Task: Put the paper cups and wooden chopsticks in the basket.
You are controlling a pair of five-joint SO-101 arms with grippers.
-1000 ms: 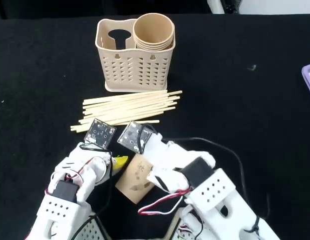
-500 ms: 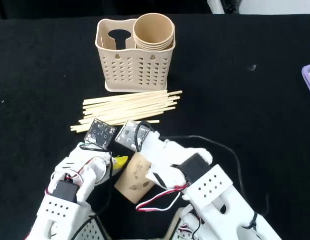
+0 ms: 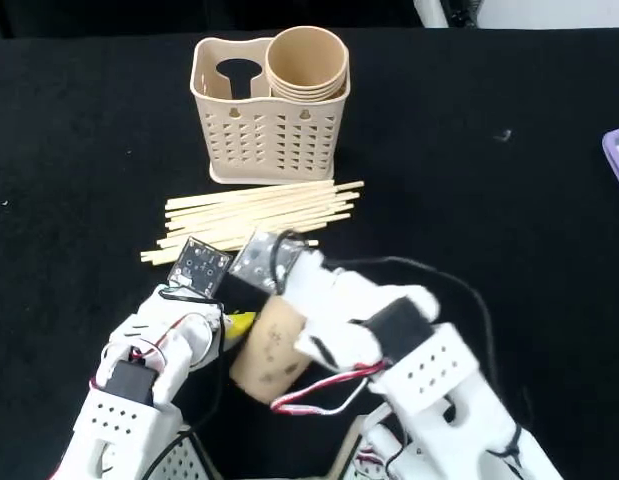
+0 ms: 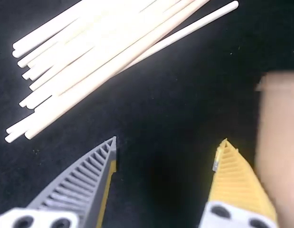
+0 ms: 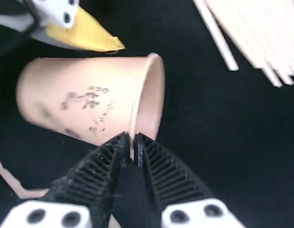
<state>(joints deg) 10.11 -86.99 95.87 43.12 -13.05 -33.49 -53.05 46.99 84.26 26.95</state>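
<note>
- Done: a nested stack of paper cups [image 3: 307,62] already stands in the basket [image 3: 259,150], in the compartment on my right arm's side. I see several rims but cannot count them surely.
- Left: one loose cup [image 5: 85,102] and every one of the wooden chopsticks [image 3: 254,212] are outside the basket. I judge the cup part nearly finished and the chopstick part not yet begun, so the task is about half done at most.
- The loose cup lies on its side on the black table [image 3: 489,250], well apart from the basket, with the chopsticks between the two. Its mouth is turned toward the basket and its base away.
- It is tan paper with a rolled lip, tapering to the base. There are faint dark printed marks on its side wall, and I see no crushing.
- My right pincer [image 5: 130,138] is pressed together on that cup's lip, pinching the thin wall at the mouth, on the side away from the basket.
- My left pincer [image 4: 168,147] is spread wide and holds nothing. It hangs over bare table beside the cup, and the chopsticks lie between it and the basket. Its yellow finger is close to the cup's wall; I cannot tell whether they touch.
- The chopsticks are pale, thin and round. They lie flat in a loose bundle just in front of the basket, with ragged ends and one stick strayed from the rest.
</note>
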